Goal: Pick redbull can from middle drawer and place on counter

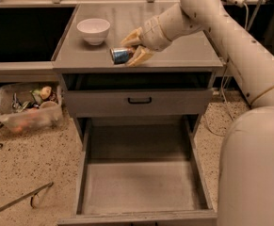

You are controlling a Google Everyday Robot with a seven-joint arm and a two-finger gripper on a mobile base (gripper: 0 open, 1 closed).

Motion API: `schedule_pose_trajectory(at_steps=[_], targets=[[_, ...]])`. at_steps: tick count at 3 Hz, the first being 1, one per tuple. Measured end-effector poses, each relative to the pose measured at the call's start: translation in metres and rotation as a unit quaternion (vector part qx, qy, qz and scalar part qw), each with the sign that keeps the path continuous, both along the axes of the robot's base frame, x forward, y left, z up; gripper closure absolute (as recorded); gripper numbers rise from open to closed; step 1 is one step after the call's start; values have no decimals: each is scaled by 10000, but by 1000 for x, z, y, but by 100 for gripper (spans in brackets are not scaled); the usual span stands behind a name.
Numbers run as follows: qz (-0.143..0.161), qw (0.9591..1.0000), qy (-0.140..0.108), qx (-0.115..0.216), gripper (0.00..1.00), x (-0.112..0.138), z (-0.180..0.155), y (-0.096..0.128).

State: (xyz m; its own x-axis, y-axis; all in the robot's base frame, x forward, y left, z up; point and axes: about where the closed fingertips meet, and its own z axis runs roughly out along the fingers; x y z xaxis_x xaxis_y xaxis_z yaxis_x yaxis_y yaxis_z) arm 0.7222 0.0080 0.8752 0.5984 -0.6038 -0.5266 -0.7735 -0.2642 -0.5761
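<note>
The redbull can is blue and silver and lies on its side between my gripper's fingers, over the front part of the counter. My gripper has tan fingers and is shut on the can, reaching in from the right. I cannot tell whether the can touches the counter top. The middle drawer is pulled fully out below, and its grey floor is bare.
A white bowl stands at the counter's back left, close to the can. A shut drawer front with a black handle is under the counter. A clear bin of odds and ends sits on the floor at the left. My arm fills the right side.
</note>
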Motion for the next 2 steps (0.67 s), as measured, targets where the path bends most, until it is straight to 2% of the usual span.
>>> schedule_pose_trajectory(at_steps=[1,2], targets=[[-599,9964,-593,101,100,43,30,-43],[-1193,9845,-1281,78,100,80,58,-74]])
